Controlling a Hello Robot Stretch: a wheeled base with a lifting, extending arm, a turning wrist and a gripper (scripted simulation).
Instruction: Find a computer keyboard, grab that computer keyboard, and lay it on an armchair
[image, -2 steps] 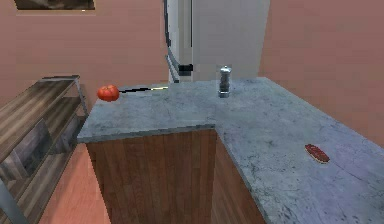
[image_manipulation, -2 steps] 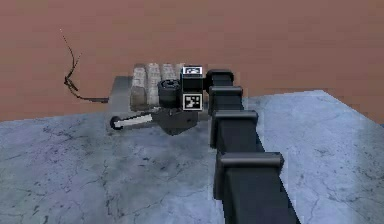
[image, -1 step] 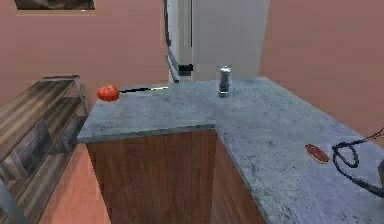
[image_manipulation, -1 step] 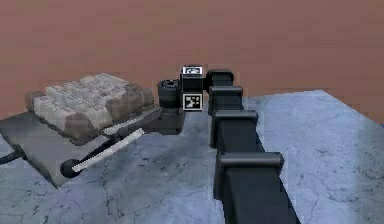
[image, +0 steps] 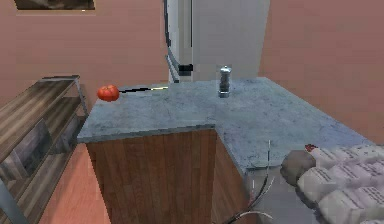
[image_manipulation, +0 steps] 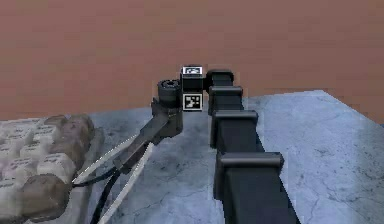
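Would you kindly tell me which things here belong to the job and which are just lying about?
Job: white block of rounded keys, likely the keyboard; end effector.
Lying about: tomato; pepper shaker; fridge; counter.

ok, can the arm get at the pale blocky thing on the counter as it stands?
Probably yes. The arm is out over the counter, its fingers angle toward the pale blocky thing, and nothing stands between. Contact can't be told.
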